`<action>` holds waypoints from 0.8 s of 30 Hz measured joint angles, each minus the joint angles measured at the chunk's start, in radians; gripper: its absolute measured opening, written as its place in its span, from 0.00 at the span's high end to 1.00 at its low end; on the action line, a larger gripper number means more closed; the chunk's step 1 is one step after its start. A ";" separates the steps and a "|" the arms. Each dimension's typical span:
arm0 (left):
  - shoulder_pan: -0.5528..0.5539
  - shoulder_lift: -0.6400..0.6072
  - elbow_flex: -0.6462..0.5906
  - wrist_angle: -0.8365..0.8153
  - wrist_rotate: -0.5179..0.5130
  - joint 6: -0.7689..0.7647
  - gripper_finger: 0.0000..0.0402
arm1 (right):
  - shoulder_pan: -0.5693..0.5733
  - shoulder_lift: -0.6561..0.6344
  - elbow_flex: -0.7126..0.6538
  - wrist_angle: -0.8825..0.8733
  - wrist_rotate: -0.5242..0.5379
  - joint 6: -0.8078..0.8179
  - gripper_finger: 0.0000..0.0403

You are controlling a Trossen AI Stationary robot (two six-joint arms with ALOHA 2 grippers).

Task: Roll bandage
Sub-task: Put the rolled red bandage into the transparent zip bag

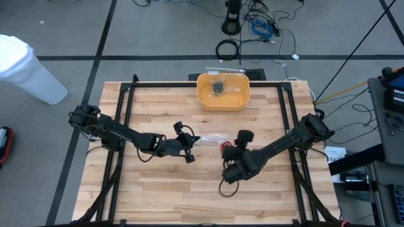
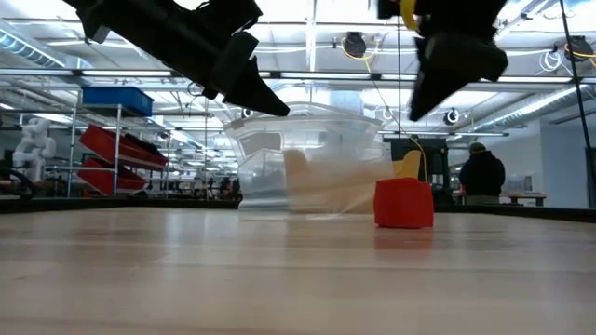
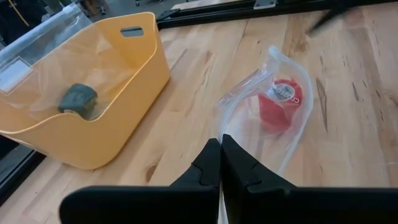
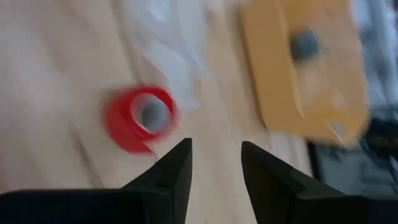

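Right hand (image 4: 214,162) is hanging above the wooden surface (image 1: 189,189) near its middle, fingers parted with a clear gap and nothing between them. Just beyond its fingertips, the bandage (image 4: 138,118), a small red roll, is standing on end on the surface, free of the hand. In the low view the roll (image 2: 403,203) is sitting right below that raised hand (image 2: 453,74).

Left hand (image 3: 221,165) is hovering on the other side of the roll, fingers pressed shut, pinching the near edge of the clear plastic bag (image 3: 264,106). The bag is hanging from the fingertips, its far end lying against the bandage (image 3: 280,102).

Farther back, a yellow tub (image 1: 223,91) is sitting at the surface's far edge, with a small dark lump (image 3: 79,99) inside. A person (image 2: 481,173) is standing in the room behind.
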State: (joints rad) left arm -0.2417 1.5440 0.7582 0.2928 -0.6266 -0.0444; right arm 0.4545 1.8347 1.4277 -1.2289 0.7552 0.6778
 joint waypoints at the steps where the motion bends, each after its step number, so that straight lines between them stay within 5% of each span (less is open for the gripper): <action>1: 0.000 0.000 0.000 0.000 0.000 0.000 1.00 | 0.002 0.000 0.000 -0.055 0.000 0.057 0.69; 8: 0.000 0.000 0.000 0.003 0.000 0.001 1.00 | 0.076 0.000 -0.054 -0.200 0.010 0.334 0.69; 19: -0.001 -0.065 -0.001 -0.045 0.049 0.007 1.00 | 0.142 0.000 -0.251 0.231 0.016 0.489 0.69; 24: -0.001 -0.093 -0.001 -0.061 0.047 0.026 1.00 | 0.136 0.000 -0.280 0.282 0.091 0.491 0.69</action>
State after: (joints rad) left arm -0.2424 1.4509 0.7574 0.2314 -0.5793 -0.0185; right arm 0.5909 1.8347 1.1473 -0.9465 0.8460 1.1685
